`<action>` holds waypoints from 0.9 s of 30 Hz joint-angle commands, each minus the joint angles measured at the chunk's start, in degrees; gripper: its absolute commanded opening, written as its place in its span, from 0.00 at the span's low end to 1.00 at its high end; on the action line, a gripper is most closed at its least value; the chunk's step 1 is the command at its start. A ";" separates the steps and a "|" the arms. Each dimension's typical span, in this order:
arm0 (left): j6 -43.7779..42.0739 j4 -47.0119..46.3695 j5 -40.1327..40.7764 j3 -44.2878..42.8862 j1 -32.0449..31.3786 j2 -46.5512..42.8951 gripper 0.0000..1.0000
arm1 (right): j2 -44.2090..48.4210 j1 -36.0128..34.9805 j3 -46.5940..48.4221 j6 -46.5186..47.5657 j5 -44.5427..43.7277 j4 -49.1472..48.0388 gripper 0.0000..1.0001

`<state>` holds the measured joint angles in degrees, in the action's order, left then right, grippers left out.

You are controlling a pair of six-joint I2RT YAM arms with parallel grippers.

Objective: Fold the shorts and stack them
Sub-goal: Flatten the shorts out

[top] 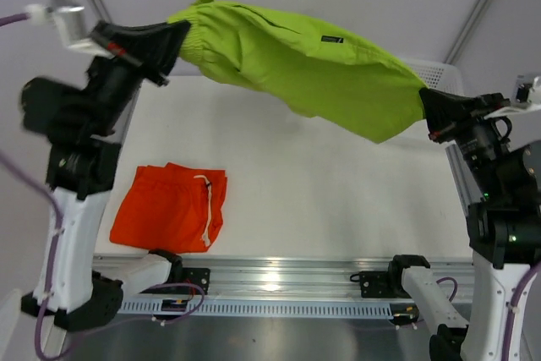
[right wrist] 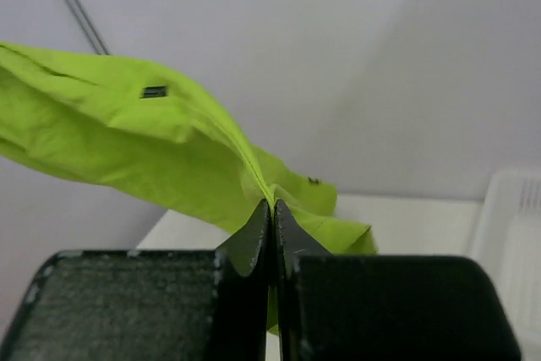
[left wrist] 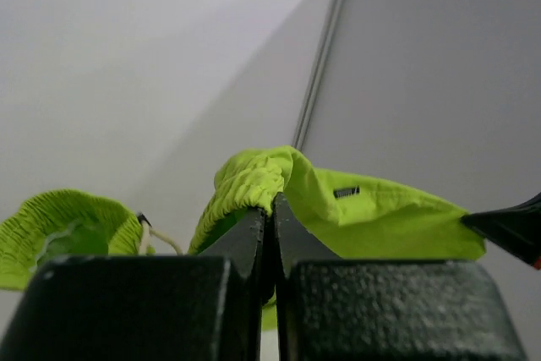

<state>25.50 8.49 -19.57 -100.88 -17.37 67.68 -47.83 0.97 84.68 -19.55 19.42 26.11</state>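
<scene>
My left jaws and right jaws are each pinched shut on the lime green shorts [top: 296, 61], stretched in the air over the far edge of the bench [top: 338, 200]. The orange-red shorts [top: 173, 207] lie folded by its near left corner. I should lower evenly, cloth taut.

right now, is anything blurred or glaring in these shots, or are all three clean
Top external: the left arm's upper black link is blurred, the silver metal rail carries a bright glare patch, the lime green fabric shorts are sharp. Left wrist: the left end effector is dark and slightly soft. Right wrist: the right end effector likewise; the shorts are blurred, evenly lit.
</scene>
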 commanded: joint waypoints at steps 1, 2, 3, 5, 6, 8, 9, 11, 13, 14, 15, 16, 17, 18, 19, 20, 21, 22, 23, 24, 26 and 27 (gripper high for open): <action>-1.06 -9.55 0.41 1.30 -0.21 -6.06 0.00 | 1.42 0.08 -0.23 -0.75 1.84 -4.58 0.00; -0.98 -9.20 -0.11 1.30 -0.30 -6.59 0.00 | 1.86 0.08 -0.22 -0.84 2.63 -3.88 0.00; -0.97 -8.93 -0.38 1.56 -0.30 -7.73 0.00 | 2.39 0.08 -0.31 -1.27 4.21 -3.87 0.00; -0.89 -8.93 -0.55 3.05 -0.30 -9.22 0.00 | 4.85 0.08 -0.75 -1.63 5.19 -3.43 0.00; -0.80 -9.02 -0.47 3.41 -0.30 -10.89 0.00 | 7.03 0.08 -0.84 -1.54 5.71 -3.35 0.00; -0.62 -9.19 -0.64 4.28 -0.30 -12.48 0.00 | 9.24 0.08 -0.14 -1.63 5.63 -2.47 0.00; -0.45 -9.02 -0.55 4.29 -0.30 -13.01 0.00 | 10.21 0.08 0.30 -1.72 5.54 -2.20 0.00; -0.62 -8.93 -0.38 3.42 -0.30 -13.72 0.00 | 11.36 0.08 3.10 -1.89 5.37 -0.63 0.00; -1.15 -6.67 0.06 2.19 -0.30 -12.41 0.00 | 10.57 0.08 5.57 -1.46 5.80 1.22 0.00; -1.32 -6.21 0.15 0.27 -0.30 -11.79 0.00 | 10.22 0.08 6.97 -1.54 5.72 1.31 0.00; -1.50 -5.95 0.50 -0.45 -0.30 -11.17 0.00 | 10.22 0.08 7.42 -1.46 5.63 0.97 0.00; -1.50 -5.86 0.50 -1.24 -0.30 -10.21 0.00 | 9.87 0.08 7.86 -1.37 5.72 0.96 0.00; -1.59 -6.03 0.50 -1.86 -0.30 -9.85 0.00 | 9.34 0.08 9.17 -1.28 5.54 1.22 0.00; -1.68 -6.20 0.67 -2.39 -0.30 -9.41 0.00 | 8.90 0.08 9.79 -0.76 5.28 1.83 0.00; -1.85 -6.21 0.76 -2.74 -0.30 -8.97 0.00 | 8.46 0.08 10.15 -0.58 5.28 1.93 0.00; -2.03 -5.95 0.85 -3.09 -0.30 -7.75 0.00 | 7.33 0.08 10.41 -0.49 5.19 1.93 0.00; -2.03 -5.86 0.59 -4.31 -0.30 -7.30 0.00 | 6.71 0.08 10.93 -0.40 5.10 2.19 0.00; -2.03 -5.85 0.41 -4.59 -0.30 -6.78 0.00 | 6.09 0.08 11.29 -0.40 5.28 2.37 0.00; -1.86 -5.94 0.24 -4.94 -0.30 -6.16 0.00 | 5.65 0.08 11.55 -0.40 5.80 2.28 0.00; -1.77 -6.03 -0.02 -5.46 -0.30 -6.07 0.00 | 5.12 0.08 11.64 -0.66 5.89 1.85 0.00; -1.50 -6.56 -0.55 -5.20 -0.30 -6.50 0.00 | 5.12 0.08 12.17 -0.84 5.89 1.93 0.00; -1.59 -6.73 -0.55 -4.94 -0.30 -7.47 0.00 | 5.47 0.08 12.43 -0.84 5.63 2.02 0.00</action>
<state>24.93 4.84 -19.92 -103.53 -17.50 62.06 -40.99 0.97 95.59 -20.73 24.88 27.79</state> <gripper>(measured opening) 0.006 0.009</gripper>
